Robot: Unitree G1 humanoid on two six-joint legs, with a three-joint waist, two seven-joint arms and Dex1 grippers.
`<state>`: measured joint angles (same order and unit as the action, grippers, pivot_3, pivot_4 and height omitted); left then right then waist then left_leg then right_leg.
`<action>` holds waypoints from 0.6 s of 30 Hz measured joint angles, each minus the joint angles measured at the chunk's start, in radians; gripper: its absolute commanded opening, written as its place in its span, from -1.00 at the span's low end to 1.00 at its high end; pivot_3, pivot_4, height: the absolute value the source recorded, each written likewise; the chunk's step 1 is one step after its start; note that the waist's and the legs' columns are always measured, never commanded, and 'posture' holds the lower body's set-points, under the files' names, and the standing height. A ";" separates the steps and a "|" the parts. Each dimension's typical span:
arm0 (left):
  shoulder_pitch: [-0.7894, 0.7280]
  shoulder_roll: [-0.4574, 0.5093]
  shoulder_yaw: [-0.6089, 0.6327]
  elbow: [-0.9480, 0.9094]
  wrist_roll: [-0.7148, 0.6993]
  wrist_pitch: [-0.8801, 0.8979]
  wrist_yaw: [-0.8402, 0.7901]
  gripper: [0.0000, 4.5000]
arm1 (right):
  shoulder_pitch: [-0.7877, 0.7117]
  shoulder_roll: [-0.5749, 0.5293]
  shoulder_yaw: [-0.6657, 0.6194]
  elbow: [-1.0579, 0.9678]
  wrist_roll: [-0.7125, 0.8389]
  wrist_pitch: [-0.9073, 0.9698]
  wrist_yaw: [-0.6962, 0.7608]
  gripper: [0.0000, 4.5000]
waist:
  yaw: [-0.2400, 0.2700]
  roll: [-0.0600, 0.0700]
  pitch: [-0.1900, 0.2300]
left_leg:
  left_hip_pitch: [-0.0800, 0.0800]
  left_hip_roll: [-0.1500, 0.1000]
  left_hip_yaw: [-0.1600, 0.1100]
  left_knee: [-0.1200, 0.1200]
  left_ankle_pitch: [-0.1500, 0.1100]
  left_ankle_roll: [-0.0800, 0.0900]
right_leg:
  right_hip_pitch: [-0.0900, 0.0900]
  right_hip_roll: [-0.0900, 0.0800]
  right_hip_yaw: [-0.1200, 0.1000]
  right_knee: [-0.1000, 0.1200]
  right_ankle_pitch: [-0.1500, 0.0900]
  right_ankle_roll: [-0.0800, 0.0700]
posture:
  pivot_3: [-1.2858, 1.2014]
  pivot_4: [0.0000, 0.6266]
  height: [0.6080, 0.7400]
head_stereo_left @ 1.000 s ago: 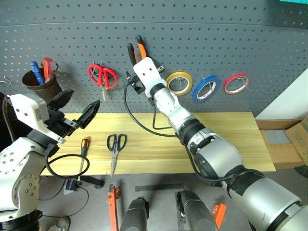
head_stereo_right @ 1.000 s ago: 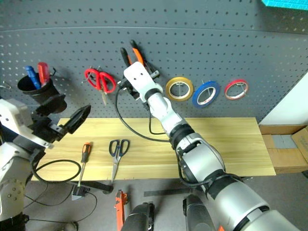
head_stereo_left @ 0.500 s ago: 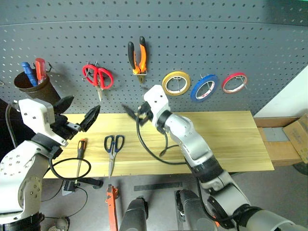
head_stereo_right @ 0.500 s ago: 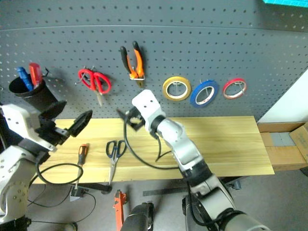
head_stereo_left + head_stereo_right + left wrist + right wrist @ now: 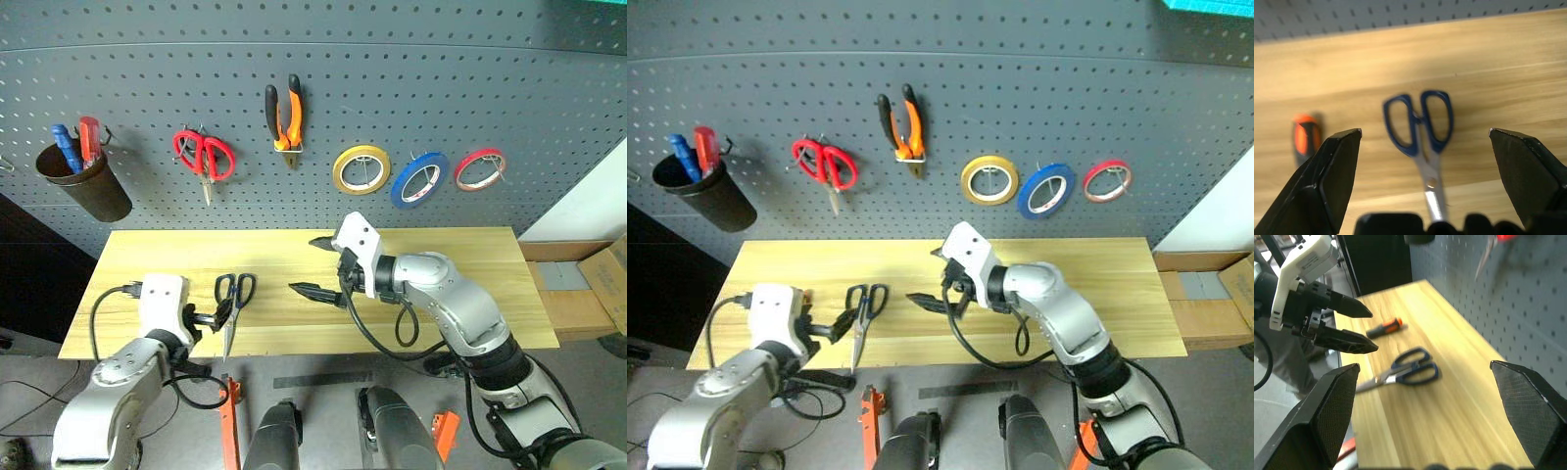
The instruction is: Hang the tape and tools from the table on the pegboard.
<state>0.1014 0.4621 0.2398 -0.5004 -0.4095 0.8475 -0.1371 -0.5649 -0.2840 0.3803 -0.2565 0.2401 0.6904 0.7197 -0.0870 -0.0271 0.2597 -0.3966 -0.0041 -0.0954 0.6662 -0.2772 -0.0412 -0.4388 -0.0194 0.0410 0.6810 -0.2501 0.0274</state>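
The dark-blue-handled scissors [image 5: 233, 294] lie on the table [image 5: 451, 250] near its front left edge. Beside them lies the orange-and-black screwdriver [image 5: 1305, 139]. My left gripper [image 5: 1423, 131] is low at the table's front edge, open, pointing at the scissors' handles with nothing between its fingers. My right gripper [image 5: 304, 264] hovers open and empty over the table's middle, pointing left toward the scissors. On the pegboard [image 5: 441, 78] hang the orange-and-black pliers [image 5: 284, 116] and the blue tape [image 5: 419, 180].
A brown cup [image 5: 83, 181] holding blue and red handles, red scissors [image 5: 206, 157], a yellow tape roll [image 5: 361, 168] and a red tape roll [image 5: 480, 168] also hang on the board. A black cable [image 5: 377, 328] loops under my right arm. Cardboard boxes [image 5: 598, 284] stand at right.
My right gripper left the pliers hanging on the pegboard, drew back and down, and turned left over the table. My left gripper dropped to the table's front edge by the scissors.
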 measured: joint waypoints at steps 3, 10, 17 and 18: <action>-0.038 -0.046 -0.026 -0.006 0.023 0.086 0.070 1.00 | 0.013 -0.025 0.017 -0.034 0.006 0.019 0.014 0.98 | -0.002 0.000 0.000 | 0.000 0.000 0.000 0.000 0.000 0.000 | 0.000 0.000 0.000 0.000 0.000 0.000 | -0.07 -0.16 1.00; -0.085 -0.098 -0.062 0.004 0.065 0.199 0.129 1.00 | 0.036 -0.050 0.038 -0.070 0.014 0.051 0.025 0.98 | -0.001 0.000 0.000 | 0.000 -0.001 0.000 0.000 0.000 0.000 | 0.001 0.000 -0.001 0.000 0.000 0.000 | -0.07 -0.16 1.00; -0.144 -0.155 -0.090 0.089 0.098 0.267 0.149 1.00 | 0.038 -0.059 0.046 -0.091 0.017 0.064 0.037 0.98 | -0.003 -0.001 0.000 | 0.000 -0.001 0.000 0.000 0.000 0.000 | 0.002 0.000 0.000 -0.001 0.000 0.001 | -0.09 -0.14 1.00; -0.149 -0.156 -0.097 0.101 0.105 0.270 0.149 1.00 | 0.038 -0.059 0.047 -0.091 0.017 0.067 0.037 0.98 | -0.003 -0.001 0.000 | 0.000 -0.001 0.000 0.000 0.000 0.000 | 0.002 0.000 0.000 -0.001 0.000 0.001 | -0.09 -0.14 1.00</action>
<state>-0.0472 0.3061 0.1433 -0.3993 -0.3046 1.1174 0.0116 -0.5265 -0.3429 0.4269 -0.3474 0.2570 0.7570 0.7563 -0.0896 -0.0277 0.2602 -0.3962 -0.0053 -0.0954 0.6664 -0.2770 -0.0414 -0.4371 -0.0194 0.0406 0.6804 -0.2497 0.0283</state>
